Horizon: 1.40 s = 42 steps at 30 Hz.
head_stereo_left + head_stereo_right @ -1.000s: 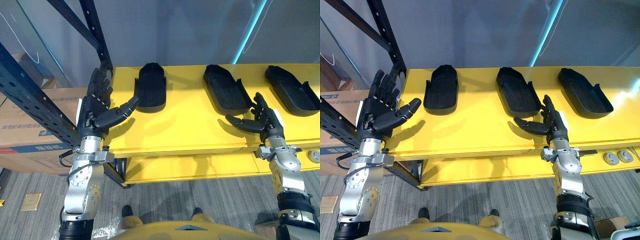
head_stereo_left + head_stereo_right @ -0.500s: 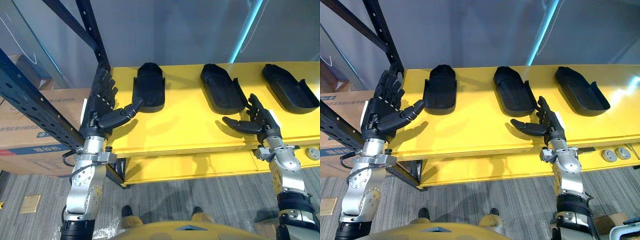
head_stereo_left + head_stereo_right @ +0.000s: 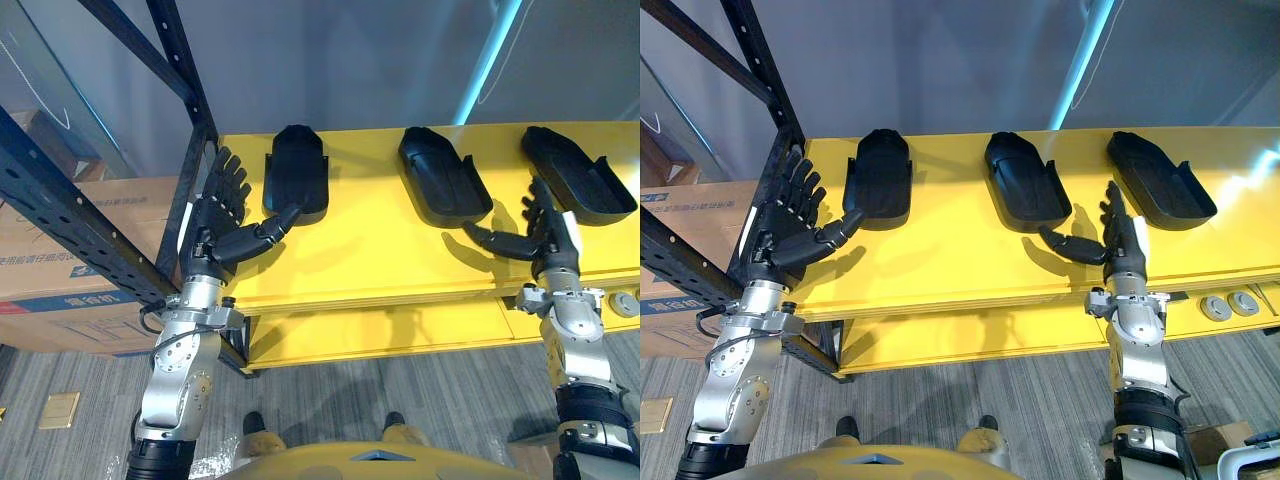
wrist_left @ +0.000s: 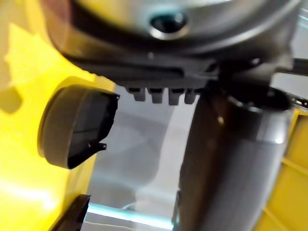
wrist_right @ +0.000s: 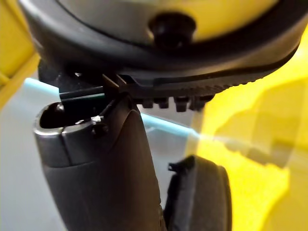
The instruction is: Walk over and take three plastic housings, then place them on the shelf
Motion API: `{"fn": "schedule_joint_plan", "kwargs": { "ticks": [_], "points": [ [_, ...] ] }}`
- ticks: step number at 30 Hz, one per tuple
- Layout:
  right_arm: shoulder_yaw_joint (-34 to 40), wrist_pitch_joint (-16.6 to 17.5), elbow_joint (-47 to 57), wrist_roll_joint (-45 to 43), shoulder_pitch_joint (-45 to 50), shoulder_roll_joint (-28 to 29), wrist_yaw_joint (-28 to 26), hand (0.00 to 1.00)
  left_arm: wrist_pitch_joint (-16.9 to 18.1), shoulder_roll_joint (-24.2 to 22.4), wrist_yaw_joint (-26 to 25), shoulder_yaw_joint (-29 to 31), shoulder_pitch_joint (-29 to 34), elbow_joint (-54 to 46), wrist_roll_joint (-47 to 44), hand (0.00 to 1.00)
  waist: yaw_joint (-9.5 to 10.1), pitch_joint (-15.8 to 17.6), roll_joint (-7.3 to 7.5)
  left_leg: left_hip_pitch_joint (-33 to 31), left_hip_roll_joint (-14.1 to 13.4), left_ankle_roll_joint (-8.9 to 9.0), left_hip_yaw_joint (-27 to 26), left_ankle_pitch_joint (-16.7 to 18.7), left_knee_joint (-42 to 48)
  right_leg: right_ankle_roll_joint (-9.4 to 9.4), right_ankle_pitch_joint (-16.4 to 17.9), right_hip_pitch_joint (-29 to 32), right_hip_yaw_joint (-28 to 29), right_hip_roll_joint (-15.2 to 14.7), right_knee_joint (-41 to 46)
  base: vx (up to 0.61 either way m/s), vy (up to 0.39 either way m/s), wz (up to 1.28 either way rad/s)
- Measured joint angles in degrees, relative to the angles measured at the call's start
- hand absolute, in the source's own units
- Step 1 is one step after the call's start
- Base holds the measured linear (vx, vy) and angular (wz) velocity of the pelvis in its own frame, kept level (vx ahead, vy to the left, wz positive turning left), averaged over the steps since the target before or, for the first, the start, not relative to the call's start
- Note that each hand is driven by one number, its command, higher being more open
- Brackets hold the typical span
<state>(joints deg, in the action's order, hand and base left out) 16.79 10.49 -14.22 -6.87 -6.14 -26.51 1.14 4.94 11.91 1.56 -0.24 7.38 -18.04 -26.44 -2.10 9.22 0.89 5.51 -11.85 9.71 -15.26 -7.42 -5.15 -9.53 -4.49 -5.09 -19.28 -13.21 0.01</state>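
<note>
Both hands have drifted right. The left hand point(image 3: 216, 222), spread and empty, has its thumb beside the left housing point(image 3: 297, 172). The right hand point(image 3: 549, 248), likewise spread and empty, stands between middle housing point(image 3: 443, 178) and right housing point(image 3: 577, 175) on the yellow shelf point(image 3: 370, 255). A stray thumb could shove one askew.

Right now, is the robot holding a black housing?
No, the left hand and right hand are open, and three plastic housings lie on the yellow shelf.

Both arms reach forward, the left hand point(image 3: 215, 225) and right hand point(image 3: 545, 238) raised with fingers spread, empty.
</note>
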Motion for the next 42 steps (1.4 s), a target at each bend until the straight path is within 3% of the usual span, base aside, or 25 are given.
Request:
{"fn": "schedule_joint_plan", "kwargs": {
  "ticks": [7,11,18,27,31,37,42],
  "points": [
    [2.1,2.4,12.0,7.1,1.6,2.8,1.2,1.0,0.0,-0.3,0.9,0.0,0.0,-0.5,0.0,1.0,-1.04,-0.1,-0.17,0.0,0.0,0.03,-0.2,0.2,0.0,-0.03,0.0,0.0,0.1,0.0,-0.2,0.0,0.0,0.0],
    [1.2,2.4,13.4,8.8,3.0,3.0,0.2,1.0,0.0,-0.7,1.6,0.0,0.0,-0.5,0.0,1.0,-0.96,-0.2,-0.38,0.0,0.0,0.03,-0.2,0.2,0.0,-0.03,0.0,0.0,0.0,0.0,-0.2,0.0,0.0,0.0],
    [-3.7,2.7,20.1,8.8,4.0,4.6,-1.1,1.0,0.0,-1.0,1.9,-2.3,1.9,-3.4,0.1,1.0,-0.98,-1.0,-1.29,-0.5,0.0,0.03,0.6,0.2,0.0,-0.05,0.0,-0.2,-1.0,0.0,-0.3,0.0,0.0,0.05],
    [-12.5,2.8,21.9,11.0,5.1,5.0,-7.1,1.0,0.4,-1.9,4.9,-3.4,3.1,-4.2,0.0,1.0,0.96,-2.5,-1.67,-1.7,0.1,-0.25,3.3,-0.1,0.0,-0.14,0.2,-1.2,-3.6,0.0,-0.5,-0.01,0.004,0.15],
    [-15.9,2.8,21.1,11.0,3.2,4.0,-12.3,1.0,2.8,-1.8,6.3,-3.7,4.2,-4.2,0.0,1.0,1.26,-3.0,-1.73,-2.1,0.3,-0.25,4.1,-0.6,0.0,0.0,0.1,-1.4,-4.3,0.0,-0.8,0.0,0.005,0.1],
    [-22.1,5.7,15.7,11.0,-5.9,-0.3,-17.7,1.0,11.6,-1.7,5.1,-5.7,4.0,-4.8,0.3,1.0,2.39,-3.8,-1.69,-3.1,0.4,-0.42,6.3,-1.3,0.0,0.07,0.1,-2.1,-6.4,0.0,-0.9,-0.02,0.0,0.15],
    [-25.1,6.7,13.1,10.3,-9.3,-0.8,-20.8,1.0,12.3,-0.7,4.9,-5.9,4.0,-4.9,1.5,1.0,3.56,-4.1,-1.6,-3.1,0.5,-0.43,7.3,-1.6,0.0,0.24,0.2,-2.9,-7.4,0.0,-0.9,-0.01,0.001,0.11]
  ]
}}
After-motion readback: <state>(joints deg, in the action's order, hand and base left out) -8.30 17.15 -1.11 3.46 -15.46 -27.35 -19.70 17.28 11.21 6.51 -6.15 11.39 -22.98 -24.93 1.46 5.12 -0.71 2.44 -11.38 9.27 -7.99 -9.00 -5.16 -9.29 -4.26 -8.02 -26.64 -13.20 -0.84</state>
